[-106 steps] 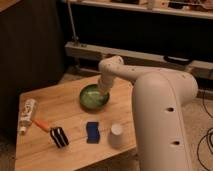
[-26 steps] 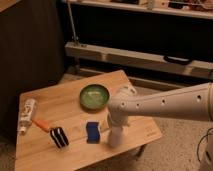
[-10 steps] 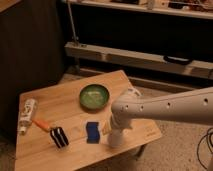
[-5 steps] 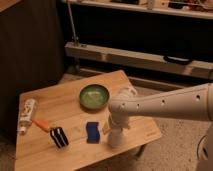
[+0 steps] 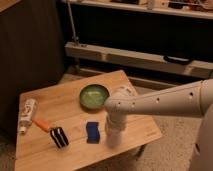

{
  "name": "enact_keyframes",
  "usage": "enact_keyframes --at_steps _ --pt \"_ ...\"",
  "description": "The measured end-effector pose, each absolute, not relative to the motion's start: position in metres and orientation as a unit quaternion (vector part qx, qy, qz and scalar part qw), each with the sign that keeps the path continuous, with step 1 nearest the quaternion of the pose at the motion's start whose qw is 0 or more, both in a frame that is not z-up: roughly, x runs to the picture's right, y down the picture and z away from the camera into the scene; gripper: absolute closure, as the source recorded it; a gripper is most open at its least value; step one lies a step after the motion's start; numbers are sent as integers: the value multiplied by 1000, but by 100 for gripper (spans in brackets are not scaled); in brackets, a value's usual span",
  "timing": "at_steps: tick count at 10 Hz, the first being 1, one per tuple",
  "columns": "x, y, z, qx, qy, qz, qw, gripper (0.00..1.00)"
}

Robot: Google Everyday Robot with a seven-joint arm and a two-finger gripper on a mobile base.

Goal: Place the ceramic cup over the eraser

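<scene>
The ceramic cup (image 5: 114, 139) is a small whitish-grey cup standing near the front right edge of the wooden table (image 5: 55, 97). My gripper (image 5: 114, 132) points straight down onto the cup and hides its upper part. The eraser (image 5: 58, 137), a small black block with white stripes, lies on the table well to the left of the cup, near the front edge. A blue pad lies between the eraser and the cup.
A blue wavy-edged pad (image 5: 93, 132) lies just left of the cup. A green bowl (image 5: 94, 96) stands behind it. An orange stick (image 5: 41, 125) and a white bottle (image 5: 26, 115) lie at the left. Shelving stands behind the table.
My arm has shifted only slightly over the cup. The cup, the eraser and the other things on the table stay where they were.
</scene>
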State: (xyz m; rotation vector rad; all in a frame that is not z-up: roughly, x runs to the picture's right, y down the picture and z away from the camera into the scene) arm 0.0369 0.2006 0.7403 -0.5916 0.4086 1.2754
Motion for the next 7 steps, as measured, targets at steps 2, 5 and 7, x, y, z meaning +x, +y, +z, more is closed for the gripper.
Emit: enact_keyframes --at_steps 2,5,7 --pt "29 180 723 -252 180 578 755 100" --pt "9 129 690 -221 171 562 778 100" --pt "-22 96 684 -217 159 543 796 100"
